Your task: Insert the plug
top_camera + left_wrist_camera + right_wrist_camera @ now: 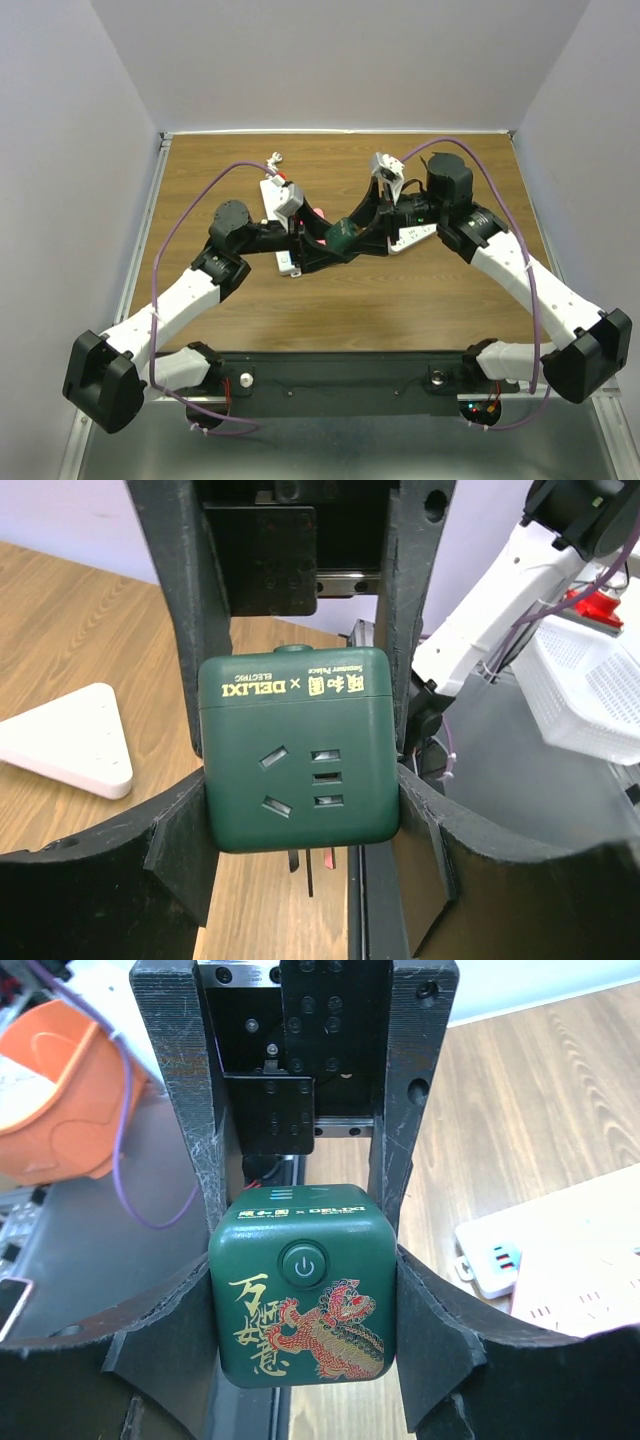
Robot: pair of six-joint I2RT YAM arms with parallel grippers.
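Note:
A dark green cube socket (pixel 349 236) hangs above the table's middle, clasped from both sides. My left gripper (pixel 335 244) is shut on it. In the left wrist view the cube's outlet face (pixel 298 748) sits between my pads (pixel 185 825), and thin metal pins (pixel 309 866) show under its lower edge. My right gripper (pixel 360 228) is shut on the same cube from the opposite side. In the right wrist view the face with a power button and dragon print (pixel 302 1285) sits between my pads (pixel 425 1325).
A white power strip (pixel 276 212) lies behind the left gripper. A white triangular block lies under the right wrist and also shows in the left wrist view. The block (pixel 70 738) lies on the wood. Purple cables (pixel 190 215) loop over both arms.

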